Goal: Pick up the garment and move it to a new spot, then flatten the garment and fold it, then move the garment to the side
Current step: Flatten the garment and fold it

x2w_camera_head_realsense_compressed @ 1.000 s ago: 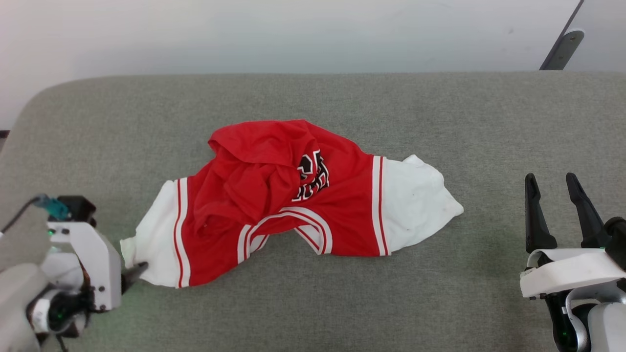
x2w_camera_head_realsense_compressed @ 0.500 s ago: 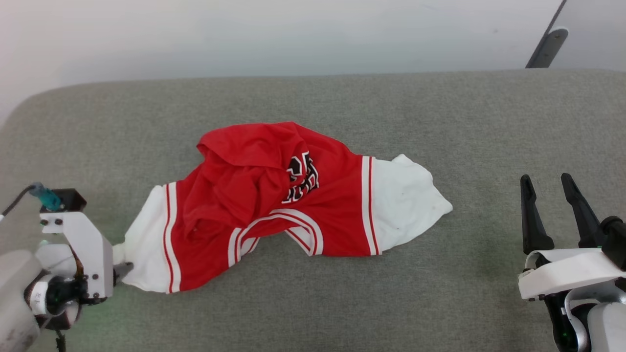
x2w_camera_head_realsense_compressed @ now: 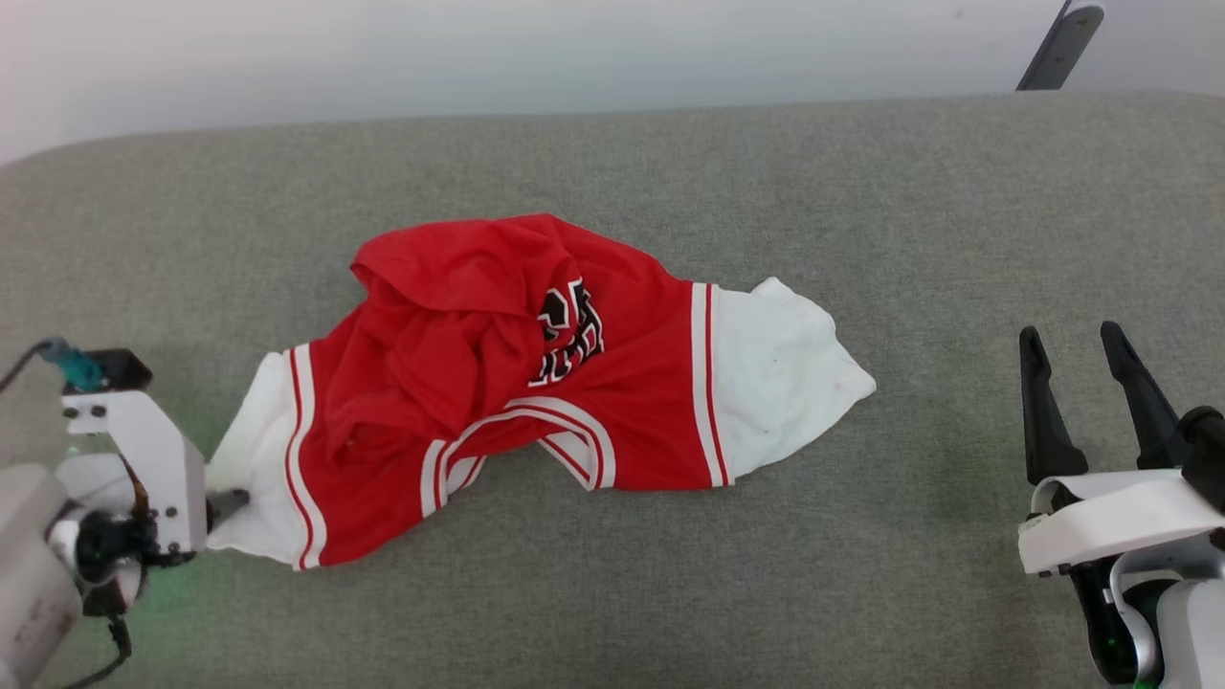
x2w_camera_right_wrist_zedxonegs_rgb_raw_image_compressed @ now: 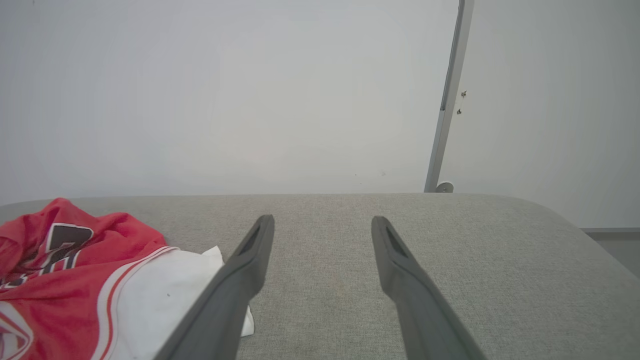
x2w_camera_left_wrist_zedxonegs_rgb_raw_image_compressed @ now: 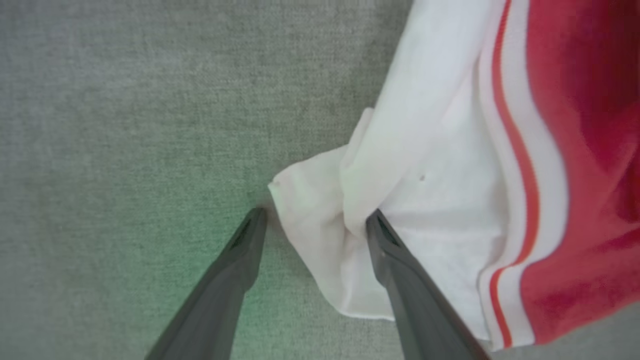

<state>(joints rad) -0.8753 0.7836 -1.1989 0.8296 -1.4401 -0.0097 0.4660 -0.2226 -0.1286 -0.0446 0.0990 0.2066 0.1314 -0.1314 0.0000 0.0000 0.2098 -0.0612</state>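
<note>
Your left claw sits spread wide astride the shirt at its sleeve tip; the shirt stretches lengthwise toward your right claw, also open, well apart.

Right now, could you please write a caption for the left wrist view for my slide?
Open left gripper with the white sleeve corner of a red shirt between its fingers, on a grey surface.

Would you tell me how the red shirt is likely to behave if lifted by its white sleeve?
Probably floppy: the garment lies crumpled in soft folds, so it should drape from the sleeve at the open left hand. It looks thin and light. The grey surface may drag on it.
</note>
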